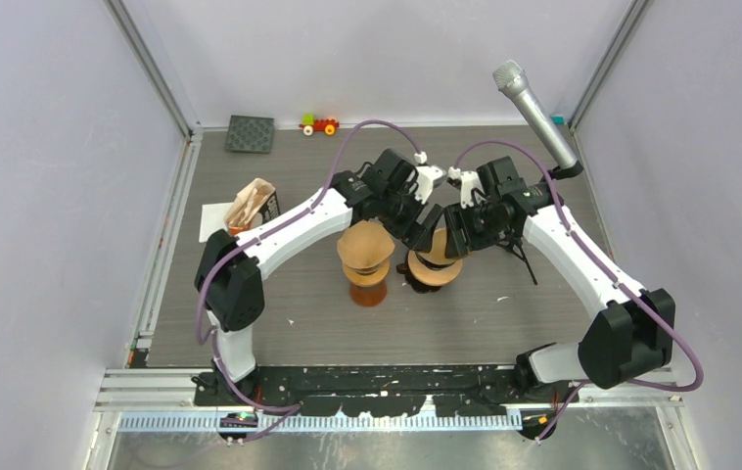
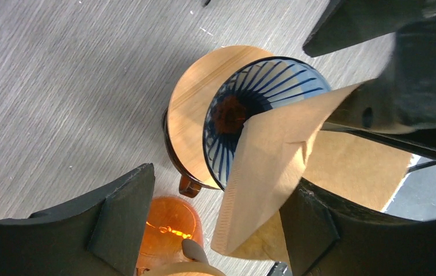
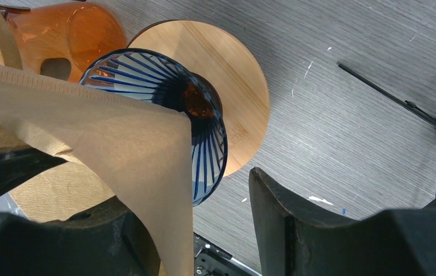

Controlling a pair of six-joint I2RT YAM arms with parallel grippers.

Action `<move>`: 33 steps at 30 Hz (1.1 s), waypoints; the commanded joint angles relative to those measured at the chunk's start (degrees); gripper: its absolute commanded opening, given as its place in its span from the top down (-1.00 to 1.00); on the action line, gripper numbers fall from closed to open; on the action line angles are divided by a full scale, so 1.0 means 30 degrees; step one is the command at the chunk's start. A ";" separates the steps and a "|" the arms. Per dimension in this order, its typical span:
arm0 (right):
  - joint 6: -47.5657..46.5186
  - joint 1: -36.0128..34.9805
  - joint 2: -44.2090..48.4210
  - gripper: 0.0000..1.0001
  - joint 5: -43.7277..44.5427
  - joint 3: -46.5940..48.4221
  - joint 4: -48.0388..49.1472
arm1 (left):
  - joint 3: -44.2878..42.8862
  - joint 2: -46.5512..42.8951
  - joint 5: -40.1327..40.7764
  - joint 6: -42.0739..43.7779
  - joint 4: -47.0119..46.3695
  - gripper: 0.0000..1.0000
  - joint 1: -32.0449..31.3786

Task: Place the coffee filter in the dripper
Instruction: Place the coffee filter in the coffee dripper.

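The dripper (image 2: 262,95) is a blue-ribbed glass cone in a round wooden collar (image 3: 233,80), standing mid-table (image 1: 434,266). The coffee filter (image 2: 273,155) is a brown paper cone hanging just over the dripper's rim, its tip near the mouth. It drapes against the right finger of my left gripper (image 2: 221,184) and over the left finger of my right gripper (image 3: 195,190). Both grippers stand open, each with its other finger clear of the paper. They meet above the dripper, left gripper (image 1: 424,230) beside right gripper (image 1: 450,235). The filter is clamped in neither gripper.
A second wood-collared dripper (image 1: 365,247) sits on an amber glass server (image 1: 367,292) just left of the dripper. A filter stack (image 1: 253,204) stands at far left. A microphone (image 1: 533,103), toy train (image 1: 319,124), black mat (image 1: 251,133) and thin black stand (image 3: 400,100) lie around.
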State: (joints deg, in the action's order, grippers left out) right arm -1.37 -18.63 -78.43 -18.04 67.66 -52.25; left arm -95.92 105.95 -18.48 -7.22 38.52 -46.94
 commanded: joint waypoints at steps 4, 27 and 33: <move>0.0437 0.0062 0.0595 -0.13 0.0442 -0.0903 0.1696 | -0.0563 0.0682 0.0724 -0.0652 0.0044 -0.55 -0.0151; 0.1146 0.0063 0.1166 -0.14 0.0741 -0.2236 0.3412 | 0.0450 0.0390 0.1712 -0.0991 -0.0838 -0.54 -0.0116; 0.0798 0.0059 0.0958 -0.15 0.0841 -0.2275 0.3464 | 0.0461 0.0425 0.1888 -0.0989 -0.0866 -0.54 -0.0116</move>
State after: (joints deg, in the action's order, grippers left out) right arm 2.22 -18.63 -75.50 -16.36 60.20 -43.72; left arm -94.43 108.64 -13.85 -10.24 37.95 -47.13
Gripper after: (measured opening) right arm 0.571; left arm 0.772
